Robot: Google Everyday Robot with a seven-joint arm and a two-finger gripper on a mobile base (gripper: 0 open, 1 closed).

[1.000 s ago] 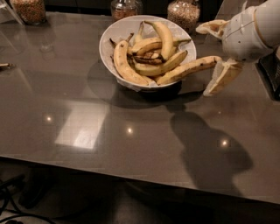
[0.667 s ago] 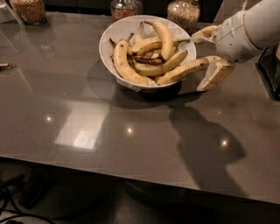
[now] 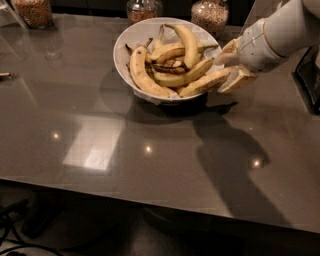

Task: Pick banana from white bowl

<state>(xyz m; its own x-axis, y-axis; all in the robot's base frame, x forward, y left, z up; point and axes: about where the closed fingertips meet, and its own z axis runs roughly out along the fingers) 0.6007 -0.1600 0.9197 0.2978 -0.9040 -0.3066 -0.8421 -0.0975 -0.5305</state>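
Observation:
The white bowl [image 3: 124, 46] stands at the back middle of the grey table and holds several bananas. The banana [image 3: 202, 83], long, slim and nearly straight, lies at the bowl's front right, with its outer end sticking out over the rim. My gripper [image 3: 233, 67] comes in from the right at that rim. Its two cream fingers [image 3: 228, 50] sit above and below the banana's outer end and are closing on it. The banana still rests on the other bananas. A thicker curved banana [image 3: 142, 72] lies on the bowl's left side.
Three glass jars of grains [image 3: 210, 15] stand along the table's back edge behind the bowl. A dark object [image 3: 307, 75] sits at the right edge. A small item [image 3: 5, 75] lies at the far left. The table's front edge runs across the lower part of the view.
The gripper has moved left toward the bowl, and its fingers have drawn together around the banana's outer end. The bowl and the other bananas have not moved.

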